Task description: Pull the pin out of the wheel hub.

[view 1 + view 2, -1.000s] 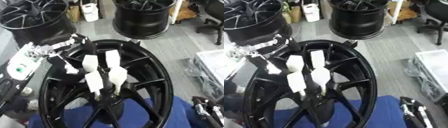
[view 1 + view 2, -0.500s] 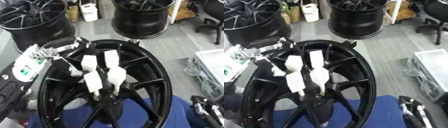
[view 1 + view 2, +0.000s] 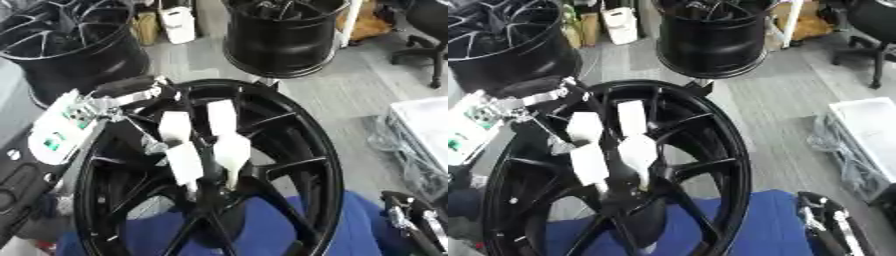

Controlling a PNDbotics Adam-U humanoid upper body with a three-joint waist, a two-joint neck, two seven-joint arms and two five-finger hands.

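Left eye view: my left hand (image 3: pixel 105 107), fingers' set indiscernible, reaches over the glossy black spoked wheel hub (image 3: pixel 297 150). White block-shaped pins (image 3: pixel 219 117) stand just right of it, unextracted. Next: grasp one.

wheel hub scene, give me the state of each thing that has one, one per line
wheel: lying tilted over a blue cloth, face up
white pins: four, standing in the hub, none pulled out
left hand: at the wheel's upper left rim, fingers around the back-left pin, grip unclear
right hand: idle at the lower right, fingers unclear
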